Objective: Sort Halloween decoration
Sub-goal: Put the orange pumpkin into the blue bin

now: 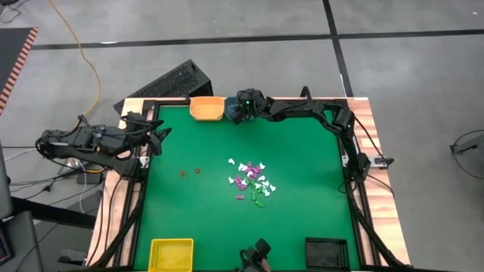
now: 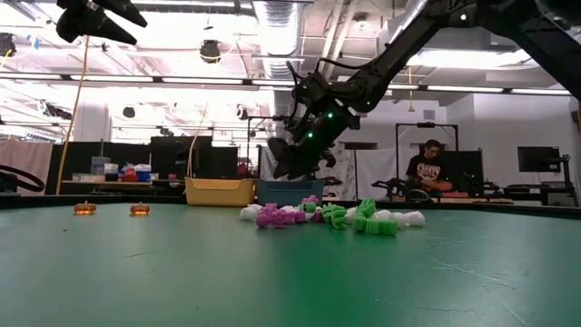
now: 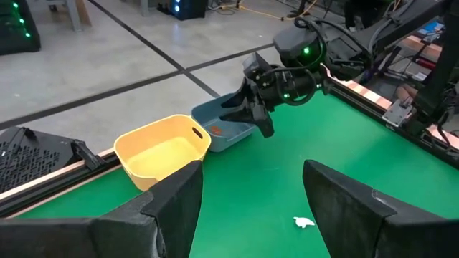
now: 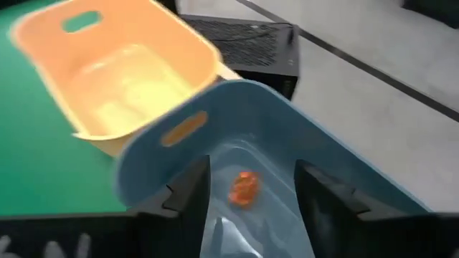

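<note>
Hovering over the blue tray (image 4: 287, 136) at the table's far edge, the right pincer (image 4: 251, 208) stood with its fingers parted and nothing between them; directly below it an orange-red trinket (image 4: 243, 188) lay on the tray's floor. By my reading this was the drop-off end of one sorting round: an orange-red piece had gone into the blue tray, and the arm was free for the next one.

The left pincer (image 3: 251, 215) waited at the table's left edge, fingers wide apart and empty, facing the orange tray (image 3: 161, 150) just beside the blue one.

The rest of the Halloween decoration (image 1: 252, 181) lay well apart from the right pincer, back toward the table's middle: a loose heap of white, purple and green pieces, touching and overlapping. Two more orange-red trinkets (image 1: 190, 172) sat by themselves, nearer the left pincer than the right. A yellow tray (image 1: 171, 254) and a black tray (image 1: 327, 252) stood at the near edge.

The next move probably called for lifting clear of the blue tray's wall and reaching for another piece; the two lone orange-red ones looked easier than any in the heap.

The trinkets seemed hard moulded plastic, knobbly and irregular. The trays were smooth, thin-walled, round-cornered, with slot handles, and the table (image 1: 302, 151) was covered in matte green.
</note>
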Controlling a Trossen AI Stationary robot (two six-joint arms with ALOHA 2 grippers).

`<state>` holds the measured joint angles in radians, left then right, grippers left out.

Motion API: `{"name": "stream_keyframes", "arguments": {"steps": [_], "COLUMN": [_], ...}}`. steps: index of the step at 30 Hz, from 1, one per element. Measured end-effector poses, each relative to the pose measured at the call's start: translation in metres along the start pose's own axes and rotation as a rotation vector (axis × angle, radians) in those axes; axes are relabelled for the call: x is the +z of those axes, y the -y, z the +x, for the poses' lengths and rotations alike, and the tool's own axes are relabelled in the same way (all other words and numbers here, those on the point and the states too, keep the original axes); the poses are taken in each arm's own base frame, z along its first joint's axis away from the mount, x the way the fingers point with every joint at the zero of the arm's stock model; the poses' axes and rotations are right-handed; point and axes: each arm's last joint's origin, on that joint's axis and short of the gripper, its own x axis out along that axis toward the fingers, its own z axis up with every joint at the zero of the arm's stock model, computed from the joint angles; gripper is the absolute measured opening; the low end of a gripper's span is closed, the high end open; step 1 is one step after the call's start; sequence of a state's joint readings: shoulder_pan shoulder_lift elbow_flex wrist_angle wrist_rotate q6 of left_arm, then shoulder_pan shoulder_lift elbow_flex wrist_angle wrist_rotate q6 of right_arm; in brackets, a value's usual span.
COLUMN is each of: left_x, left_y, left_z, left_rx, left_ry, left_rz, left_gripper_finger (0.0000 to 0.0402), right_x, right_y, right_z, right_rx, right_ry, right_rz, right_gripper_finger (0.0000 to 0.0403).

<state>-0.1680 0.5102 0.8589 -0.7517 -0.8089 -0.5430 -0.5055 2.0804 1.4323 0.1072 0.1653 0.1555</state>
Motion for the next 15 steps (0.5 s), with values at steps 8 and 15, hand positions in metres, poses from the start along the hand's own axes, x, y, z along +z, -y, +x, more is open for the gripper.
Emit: {"name": "stream_keyframes", "arguments": {"steps": [8, 15], "left_x": [0.000, 0.000], "left_y": [0.000, 0.000], "left_z": [0.000, 0.000], "left_rx": [0.000, 0.000], "left_ry": [0.000, 0.000], "left_rz": [0.000, -0.001], "left_gripper_finger": [0.0231, 0.0231], "right_x": [0.038, 0.058], "right_y": [-0.043, -0.099], "right_z": [-0.015, -0.039], "right_rx": [0.255, 0.387], "right_ry": [0.113, 0.220], "right_rz": [-0.171, -0.316], "right_gripper_finger": [0.0204, 0.0198]}}
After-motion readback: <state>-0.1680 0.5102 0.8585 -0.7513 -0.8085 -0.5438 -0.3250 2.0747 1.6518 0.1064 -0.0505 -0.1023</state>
